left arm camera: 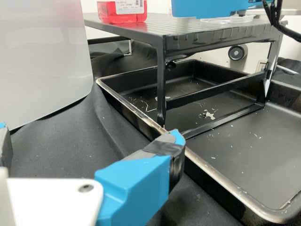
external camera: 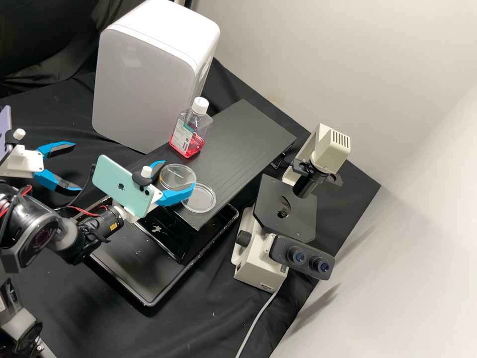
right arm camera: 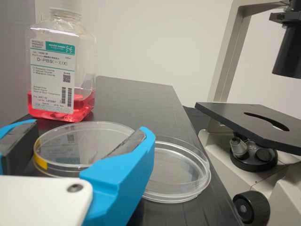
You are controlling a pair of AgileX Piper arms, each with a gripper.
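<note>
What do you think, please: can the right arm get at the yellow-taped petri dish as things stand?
Probably yes: its jaws are mostly closed at the petri dish on the black shelf, perhaps holding its rim.

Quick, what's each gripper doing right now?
Left gripper: open, holding nothing.
Right gripper: mostly closed, at the yellow-marked petri dish; whether it touches cannot be told.

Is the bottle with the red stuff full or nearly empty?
Nearly empty. The red liquid covers only the bottom part of the bottle; the rest above it is clear.
</note>
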